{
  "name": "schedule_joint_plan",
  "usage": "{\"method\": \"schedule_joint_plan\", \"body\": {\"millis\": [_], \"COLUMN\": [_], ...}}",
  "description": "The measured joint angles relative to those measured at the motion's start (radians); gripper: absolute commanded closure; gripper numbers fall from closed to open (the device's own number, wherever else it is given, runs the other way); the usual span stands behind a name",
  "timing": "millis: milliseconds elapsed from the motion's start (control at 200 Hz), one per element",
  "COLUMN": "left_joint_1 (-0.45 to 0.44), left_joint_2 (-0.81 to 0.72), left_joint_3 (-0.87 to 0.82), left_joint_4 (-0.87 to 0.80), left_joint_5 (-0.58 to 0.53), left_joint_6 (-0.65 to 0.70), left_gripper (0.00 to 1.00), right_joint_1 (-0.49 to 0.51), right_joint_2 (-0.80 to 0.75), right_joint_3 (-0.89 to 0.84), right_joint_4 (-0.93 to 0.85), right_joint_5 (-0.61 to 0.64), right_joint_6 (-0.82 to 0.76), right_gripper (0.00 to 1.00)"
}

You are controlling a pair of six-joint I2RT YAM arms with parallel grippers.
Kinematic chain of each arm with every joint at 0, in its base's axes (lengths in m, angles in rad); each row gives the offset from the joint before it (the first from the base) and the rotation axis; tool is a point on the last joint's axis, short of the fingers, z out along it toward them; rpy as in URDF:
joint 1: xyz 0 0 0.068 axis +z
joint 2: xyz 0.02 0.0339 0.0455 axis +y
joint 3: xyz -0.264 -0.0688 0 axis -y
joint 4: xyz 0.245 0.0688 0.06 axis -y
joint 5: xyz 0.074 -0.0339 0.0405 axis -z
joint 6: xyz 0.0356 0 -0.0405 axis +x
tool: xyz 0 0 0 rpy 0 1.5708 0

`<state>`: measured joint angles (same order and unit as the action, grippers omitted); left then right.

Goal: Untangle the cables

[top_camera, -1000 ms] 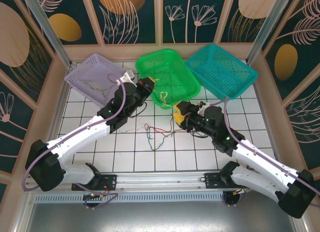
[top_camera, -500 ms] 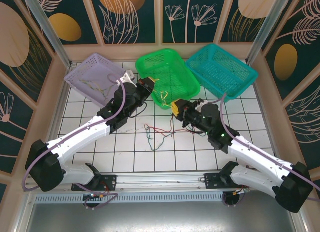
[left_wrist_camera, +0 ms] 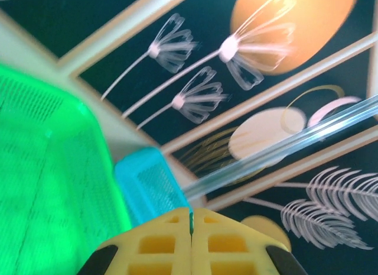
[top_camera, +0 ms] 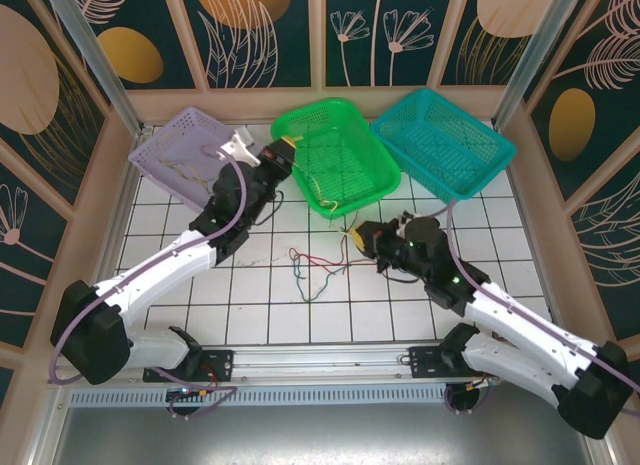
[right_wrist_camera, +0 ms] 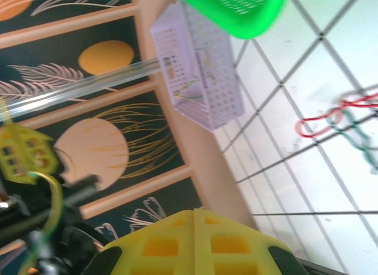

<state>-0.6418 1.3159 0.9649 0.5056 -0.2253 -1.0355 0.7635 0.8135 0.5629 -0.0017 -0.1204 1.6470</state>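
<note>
A loose tangle of cables point(top_camera: 312, 270), red, green and dark, lies on the white tiles between the arms. In the right wrist view its red and green strands point(right_wrist_camera: 345, 118) lie at the right. My left gripper point(top_camera: 283, 147) is raised by the green basket's left rim, shut on a thin yellow-green cable point(right_wrist_camera: 54, 198) that loops down from it. A sliver of it shows between the closed fingertips point(left_wrist_camera: 191, 213). My right gripper point(top_camera: 356, 235) hovers just right of the tangle, shut point(right_wrist_camera: 195, 213), with thin cable strands at its fingertips.
Three baskets stand along the back: lilac point(top_camera: 170, 145), green point(top_camera: 375, 180), teal point(top_camera: 495, 150). A yellowish strand point(top_camera: 338, 199) lies at the green basket's near edge. Wooden walls and clear posts enclose the table.
My left gripper has lifted up and back-left along the green basket's rim, still shut. My right gripper has closed from half open and shifted slightly near the tangle.
</note>
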Motion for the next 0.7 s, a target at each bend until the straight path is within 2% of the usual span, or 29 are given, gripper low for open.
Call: {"method": "schedule_joint_plan", "body": {"millis": [135,250,425,701], "left_joint_1": [0.097,0.155,0.199,0.266], "left_joint_2": [0.0,-0.002,-0.025,-0.047], "left_joint_3": [-0.008,-0.014,-0.063,-0.107], "left_joint_4": [0.188,0.277,0.318,0.283], "left_joint_5": [0.058,0.109,0.179,0.211], "left_joint_6": [0.055,0.082,0.091,0.059], "left_gripper": [1.0,1.0,1.0,1.0], "right_joint_1": [-0.061,-0.162,-0.236,-0.233], "right_joint_2": [-0.144,-0.171,-0.193,-0.142], "right_joint_3": [-0.098,-0.116,-0.116,-0.087], "right_joint_4": [-0.167,-0.289,-0.353,-0.336], "right_joint_5": [-0.02,-0.063,-0.095,-0.116], "right_joint_6": [-0.03,-0.082,-0.151,-0.224], "right_gripper": [1.0,1.0,1.0,1.0]}}
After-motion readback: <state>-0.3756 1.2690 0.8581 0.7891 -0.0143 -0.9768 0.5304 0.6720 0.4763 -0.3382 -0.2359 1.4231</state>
